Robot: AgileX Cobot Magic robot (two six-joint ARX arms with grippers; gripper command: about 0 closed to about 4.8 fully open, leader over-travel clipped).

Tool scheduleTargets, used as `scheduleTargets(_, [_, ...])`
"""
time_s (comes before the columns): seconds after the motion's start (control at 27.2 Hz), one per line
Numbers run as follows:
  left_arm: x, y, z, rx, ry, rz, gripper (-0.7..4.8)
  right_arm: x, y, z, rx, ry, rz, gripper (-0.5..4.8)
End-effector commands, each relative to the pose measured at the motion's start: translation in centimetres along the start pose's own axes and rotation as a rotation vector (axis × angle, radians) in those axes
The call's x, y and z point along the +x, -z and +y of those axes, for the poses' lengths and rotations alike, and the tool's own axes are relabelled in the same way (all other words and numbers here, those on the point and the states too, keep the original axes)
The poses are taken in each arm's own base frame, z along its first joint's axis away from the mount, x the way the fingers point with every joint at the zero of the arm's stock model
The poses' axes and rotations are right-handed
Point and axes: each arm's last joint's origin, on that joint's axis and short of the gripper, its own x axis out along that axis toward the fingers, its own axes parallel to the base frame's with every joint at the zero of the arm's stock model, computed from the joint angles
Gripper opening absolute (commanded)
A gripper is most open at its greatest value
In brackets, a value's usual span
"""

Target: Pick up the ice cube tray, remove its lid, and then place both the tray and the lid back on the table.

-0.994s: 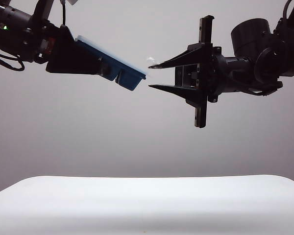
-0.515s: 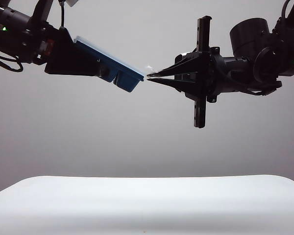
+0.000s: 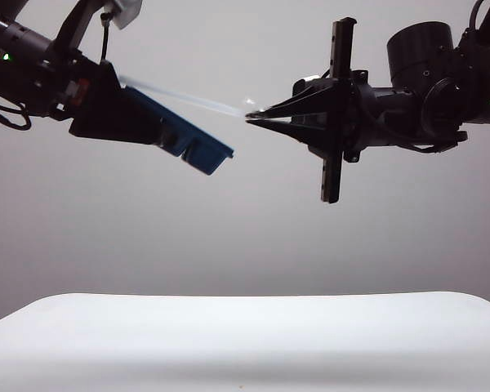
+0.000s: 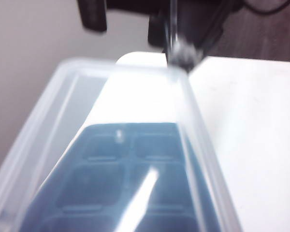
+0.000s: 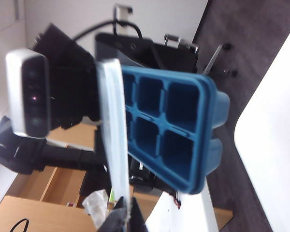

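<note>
Both matte black arms carry small green lights and looped black cables; the right gripper has tapering wedge-shaped black fingers on a tall crossbar.

Ice cube tray: dark blue, 2 x 3 square compartments, thin rim, held in air well above the tabletop, tilted w/ free end lower. Lid: thin translucent whitish sheet, lifted off tray at free end, gap widening toward that end, other end near tray rim. Lid's corner tab sits at tip of right claw. Tabletop: plain white, matte, rounded corners.
</note>
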Motion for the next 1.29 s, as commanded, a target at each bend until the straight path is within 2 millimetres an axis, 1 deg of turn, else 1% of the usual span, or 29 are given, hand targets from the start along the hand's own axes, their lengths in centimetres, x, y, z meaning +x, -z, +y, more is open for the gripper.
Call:
scheduleTargets(0.04, [-0.1, -0.1, 0.0, -0.005, -0.013, 0.015, 2.11, -0.8, -1.1, 1.1, -0.069, -0.004, -0.023, -0.05])
scheduleTargets(0.15, [-0.1, 0.0, 0.0, -0.012, -0.008, 0.024, 2.11, -1.8, -1.8, 1.6, -0.104, 0.002, -0.050, -0.06])
scheduleTargets(0.22, [-0.1, 0.1, 0.0, -0.009, -0.020, 0.040, 2.11, -2.9, -2.2, 1.7, -0.116, 0.012, -0.078, -0.05])
scheduleTargets(0.44, [-0.1, 0.6, -0.2, 0.005, -0.026, 0.100, 2.11, -7.3, -2.6, 1.6, -0.119, 0.054, -0.178, -0.05])
scheduleTargets(0.66, [-0.4, 1.1, -0.2, 0.051, -0.027, 0.142, 2.11, -11.2, -2.4, 1.4, -0.121, 0.092, -0.264, -0.05])
scheduleTargets(0.7, [-0.7, 1.3, 0.1, 0.066, -0.008, 0.113, 2.11, -11.9, -2.0, 1.1, -0.118, 0.102, -0.281, -0.05])
scheduleTargets(0.85, [-1.6, 1.8, 1.0, 0.084, 0.084, -0.049, 2.11, -12.8, -0.9, -0.6, -0.081, 0.123, -0.301, -0.05])
scheduleTargets(0.88, [-1.9, 2.4, 1.9, 0.088, 0.127, -0.144, 2.11, -13.0, -0.2, -1.8, -0.051, 0.132, -0.310, -0.05])
scheduleTargets(0.92, [-1.9, 2.8, 2.2, 0.081, 0.136, -0.167, 2.11, -13.1, 0.0, -2.2, -0.044, 0.138, -0.316, -0.05])
scheduleTargets(0.96, [-1.7, 3.8, 2.9, 0.051, 0.136, -0.179, 2.13, -13.3, 0.3, -3.1, -0.028, 0.152, -0.334, -0.05])
scheduleTargets(1.03, [-0.9, 5.3, 3.4, 0.007, 0.149, -0.178, 2.13, -13.3, 0.6, -4.2, -0.007, 0.160, -0.343, -0.05])
scheduleTargets(1.21, [1.6, 9.1, 3.8, -0.101, 0.193, -0.163, 2.13, -13.5, 1.2, -7.2, 0.082, 0.177, -0.368, -0.05])
scheduleTargets(1.29, [2.2, 10.1, 3.8, -0.115, 0.199, -0.157, 2.13, -13.6, 1.6, -8.3, 0.104, 0.180, -0.369, -0.05])
